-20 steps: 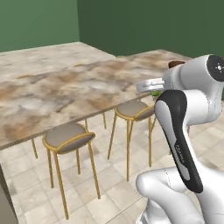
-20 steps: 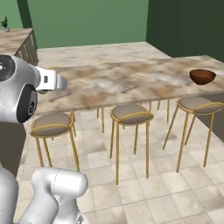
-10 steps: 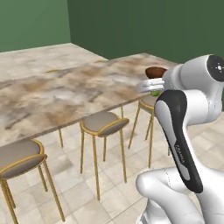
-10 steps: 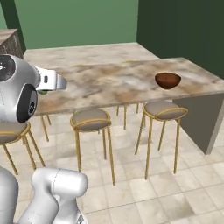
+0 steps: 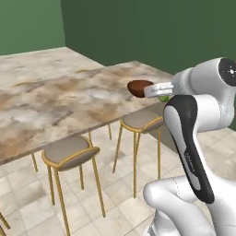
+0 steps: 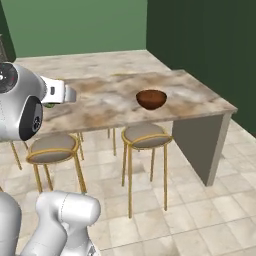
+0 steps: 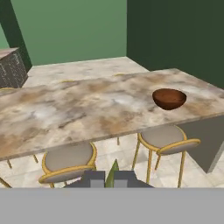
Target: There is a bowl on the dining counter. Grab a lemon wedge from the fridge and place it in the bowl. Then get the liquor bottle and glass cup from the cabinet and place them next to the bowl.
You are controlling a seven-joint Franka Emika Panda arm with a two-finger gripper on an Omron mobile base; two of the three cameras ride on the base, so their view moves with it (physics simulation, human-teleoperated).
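Just 1 bowl (image 7: 169, 98), 3+ stools (image 7: 68, 159), prob. lemon wedge (image 7: 112, 176) in gripper (image 7: 105, 179).

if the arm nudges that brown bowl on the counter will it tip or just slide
The bowl looks shallow and wide, so it would probably slide rather than tip. The dining counter looks like smooth stone, likely offering little grip. It sits near the counter's front edge, so a push that way risks knocking it off.

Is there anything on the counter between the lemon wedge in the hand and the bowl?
Nothing visible. The counter is bare up to the bowl; the hand holds the lemon wedge above the stools.
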